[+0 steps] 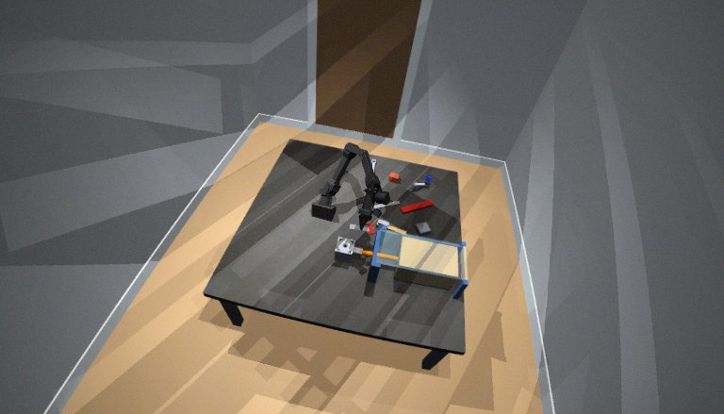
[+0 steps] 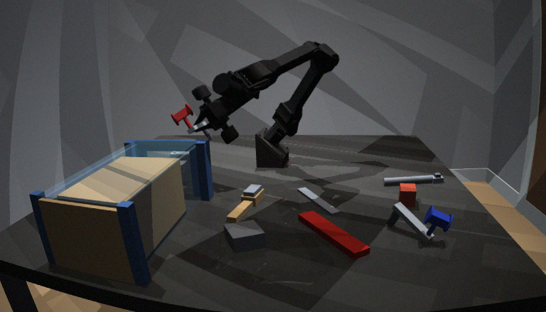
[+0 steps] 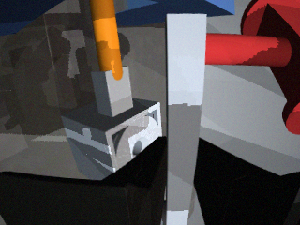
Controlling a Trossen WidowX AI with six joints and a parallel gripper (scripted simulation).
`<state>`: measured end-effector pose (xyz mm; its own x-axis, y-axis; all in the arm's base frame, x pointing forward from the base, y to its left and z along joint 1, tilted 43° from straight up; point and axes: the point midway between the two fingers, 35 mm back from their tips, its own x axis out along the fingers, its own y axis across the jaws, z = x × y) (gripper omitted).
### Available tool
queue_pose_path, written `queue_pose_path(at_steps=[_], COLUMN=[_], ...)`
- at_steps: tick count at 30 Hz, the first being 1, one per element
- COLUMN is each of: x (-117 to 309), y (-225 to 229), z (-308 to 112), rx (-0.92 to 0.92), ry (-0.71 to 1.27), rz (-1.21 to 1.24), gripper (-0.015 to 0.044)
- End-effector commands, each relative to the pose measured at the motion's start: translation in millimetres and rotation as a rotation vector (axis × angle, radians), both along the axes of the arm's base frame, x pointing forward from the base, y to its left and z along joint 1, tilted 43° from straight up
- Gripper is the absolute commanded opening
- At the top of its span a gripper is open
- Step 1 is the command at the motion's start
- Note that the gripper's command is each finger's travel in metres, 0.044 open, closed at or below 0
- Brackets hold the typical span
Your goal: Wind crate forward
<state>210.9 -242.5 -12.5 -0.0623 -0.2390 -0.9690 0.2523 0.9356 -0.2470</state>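
My gripper (image 1: 363,224) (image 2: 199,124) (image 3: 177,143) is shut on the grey bar of the red-knobbed winch handle (image 2: 182,114) (image 3: 186,70). It holds the handle in the air, tilted, with the grey key end pointing down and away from the knob. The winch (image 1: 344,245) (image 3: 112,136) stands on the bench, apart from the handle; its round top hole shows in the wrist view. An orange strap (image 1: 382,255) (image 3: 107,35) runs from it toward the crate (image 1: 429,257) (image 2: 161,187). The crate sits flat in the cubby, its front back from the blue mouth frame (image 1: 375,270) (image 2: 203,172).
Beside the cubby are a wooden-handled tool (image 2: 239,212), a grey block (image 1: 422,226) (image 2: 244,237), a flat grey strip (image 2: 318,200) and a red bar (image 1: 416,207) (image 2: 334,234). Farther off are an orange block (image 2: 407,195), a grey rod (image 2: 408,180) and a blue-knobbed crank (image 2: 439,219).
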Motion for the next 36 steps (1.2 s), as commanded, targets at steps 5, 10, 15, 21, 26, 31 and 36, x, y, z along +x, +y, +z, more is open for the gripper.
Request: queue_pose_path(at_steps=[5,10,15,21,26,31,36], x=[0.6,0.6,0.7,0.6,0.6,0.5,0.5], y=[-3.5,-3.3,-3.1,-2.8,-2.5,-2.3,-2.3], z=[4.6,4.5,4.4,4.2,4.1,3.9,3.9], rx=[-0.139,-0.224,-0.298,-0.394,-0.474,-0.560,-0.570], ry=[0.020,0.042,0.061,0.086,0.106,0.128,0.131], rz=[-0.011,-0.012,-0.012,-0.013,-0.014,-0.014,-0.014], gripper=[0.0000,0.0000,0.0000,0.0000,0.0000,0.0000,0.0000])
